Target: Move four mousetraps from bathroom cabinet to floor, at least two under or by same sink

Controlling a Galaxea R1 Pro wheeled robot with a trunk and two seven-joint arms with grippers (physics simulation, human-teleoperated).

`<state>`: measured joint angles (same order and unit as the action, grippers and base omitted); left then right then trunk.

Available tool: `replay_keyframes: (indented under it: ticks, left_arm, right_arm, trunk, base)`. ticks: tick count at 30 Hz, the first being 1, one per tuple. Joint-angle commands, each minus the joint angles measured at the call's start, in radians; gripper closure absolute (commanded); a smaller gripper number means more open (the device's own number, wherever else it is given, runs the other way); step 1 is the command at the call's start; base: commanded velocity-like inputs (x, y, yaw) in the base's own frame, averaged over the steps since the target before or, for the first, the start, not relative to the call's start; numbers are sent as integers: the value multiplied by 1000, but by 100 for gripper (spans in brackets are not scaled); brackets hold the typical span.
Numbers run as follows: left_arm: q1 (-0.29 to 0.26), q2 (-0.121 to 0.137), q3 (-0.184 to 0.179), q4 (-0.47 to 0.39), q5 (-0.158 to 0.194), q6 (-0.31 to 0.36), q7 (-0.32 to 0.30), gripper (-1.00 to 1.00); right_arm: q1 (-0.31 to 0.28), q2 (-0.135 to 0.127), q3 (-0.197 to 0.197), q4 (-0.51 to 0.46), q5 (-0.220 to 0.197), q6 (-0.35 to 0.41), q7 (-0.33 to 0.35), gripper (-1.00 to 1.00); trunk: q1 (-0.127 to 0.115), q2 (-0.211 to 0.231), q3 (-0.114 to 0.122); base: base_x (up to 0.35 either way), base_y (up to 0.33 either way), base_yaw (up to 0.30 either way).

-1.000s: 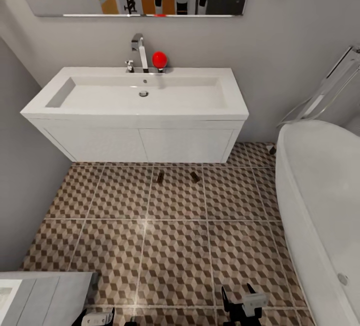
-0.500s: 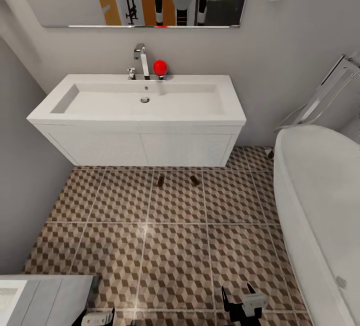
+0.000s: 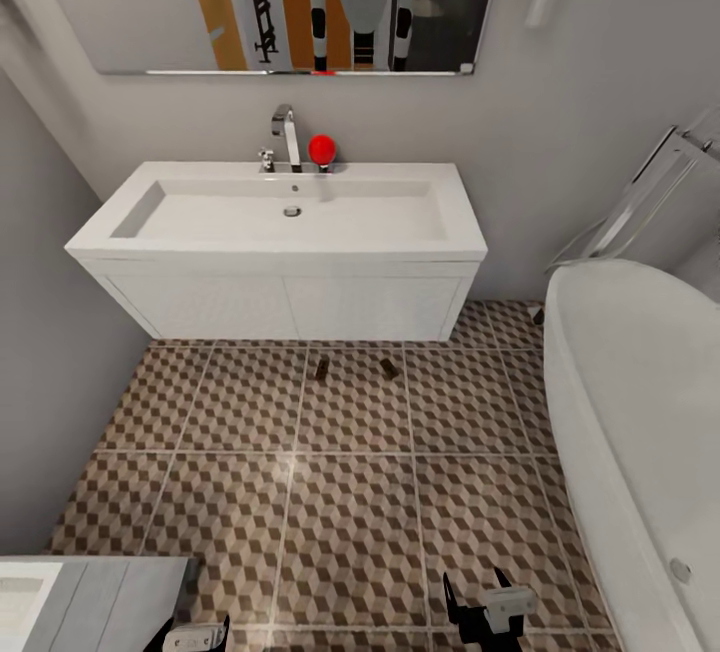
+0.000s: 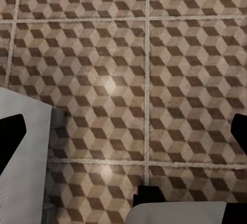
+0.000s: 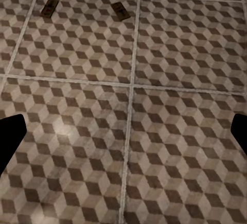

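Two mousetraps (image 3: pixel 321 369) (image 3: pixel 388 368) are seen on the floor (image 3: pixel 350 512) just before the sink (image 3: pixel 280 232), well ahead of both grippers; right gripper (image 3: pixel 485 607) nearer, jaws apart, empty. Left gripper (image 3: pixel 195 637) jaws apart too.

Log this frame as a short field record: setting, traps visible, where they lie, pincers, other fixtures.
setting: bathroom, patterned bathroom floor
mousetraps visible: two
placement: flat on the tiles, apart, just in front of the bathroom sink
left pincer: low at frame edge, fingers spread in the wrist view, nothing held
right pincer: fingers spread in the wrist view, nothing held
other fixtures: bathtub, mirror, chrome tap
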<state>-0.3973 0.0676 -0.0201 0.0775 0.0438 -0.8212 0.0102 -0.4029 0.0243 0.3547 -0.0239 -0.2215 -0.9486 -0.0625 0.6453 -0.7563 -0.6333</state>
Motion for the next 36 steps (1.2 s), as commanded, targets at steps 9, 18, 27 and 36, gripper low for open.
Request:
replay_keyframes:
  ticks: [9, 18, 27, 36]
  left_arm:
    - [-2, 0, -3, 4, 4, -6, 1, -100]
    - [-2, 0, -3, 4, 4, -6, 1, -100]
    - [-2, -1, -3, 4, 4, -6, 1, -100]
    - [-2, -1, -3, 4, 4, -6, 2, -100]
  right_arm:
    - [-1, 0, 9, 1, -4, -2, -7, -100]
    - [-1, 0, 9, 1, -4, -2, -7, -100]
    - [-1, 0, 9, 1, -4, -2, -7, -100]
    - [-1, 0, 9, 1, -4, -2, -7, -100]
  trunk:
    - [-34, 63, 42]
    - [-69, 126, 85]
    - [-103, 189, 127]
    - [-138, 252, 170]
  base:
    - [0, 0, 0]
    - [0, 0, 0]
    - [0, 0, 0]
    - [0, 0, 0]
